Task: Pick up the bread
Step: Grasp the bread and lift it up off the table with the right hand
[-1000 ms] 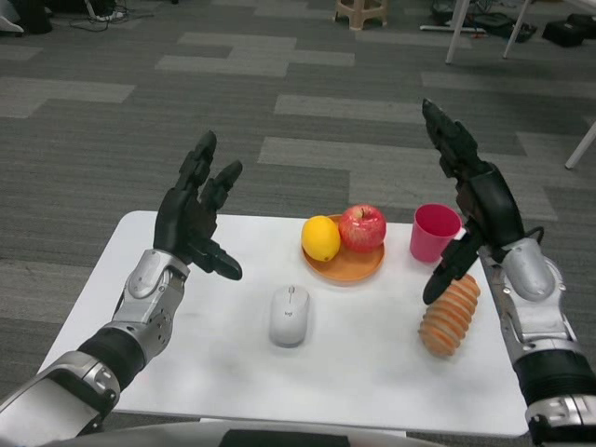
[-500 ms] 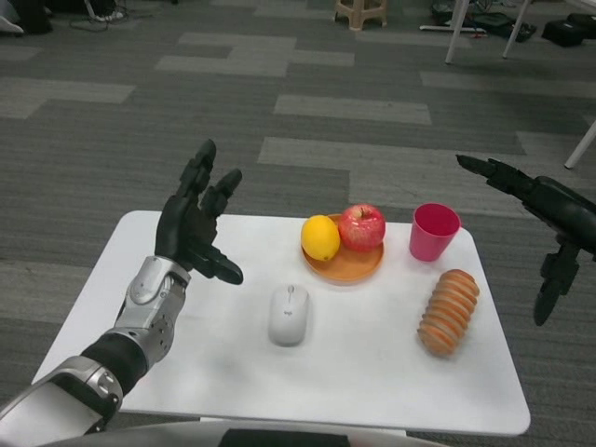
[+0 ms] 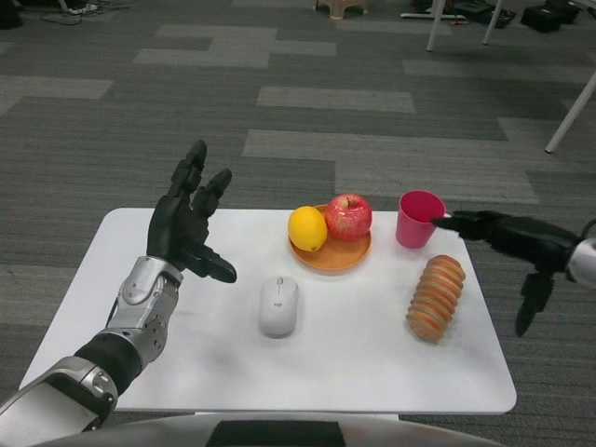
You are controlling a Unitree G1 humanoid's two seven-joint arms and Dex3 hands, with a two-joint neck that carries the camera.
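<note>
Bread (image 3: 435,297): a ribbed, orange-brown loaf lies on the white table (image 3: 140,354) at the right of the frame, slanting from lower left to upper right, with no hand touching it.
Right hand (image 3: 517,247): reaches in from the right edge at mid-height, fingers spread and stretched flat toward the left, holding nothing; the fingertips sit just beside the pink cup, above the far end of the bread (one finger hangs down past the table's right edge).
Left hand (image 3: 186,231): raised over the table's left part, palm turned toward the centre, fingers apart and pointing up, with nothing in its hold; the silver forearm runs down to the lower left corner.
Pink cup (image 3: 418,219): stands upright at the table's far right corner, just above the bread in the frame.
Orange plate (image 3: 337,256): sits at the table's far edge, centre of the frame, carrying a lemon (image 3: 307,228) on its left and a red apple (image 3: 348,217) on its right, the two touching.
Computer mouse (image 3: 278,305): white, lies below the plate near the centre of the table, well apart from the bread.
Floor: grey carpet tiles in lighter and darker bands fill the upper half of the frame (furniture legs show along the top edge).
</note>
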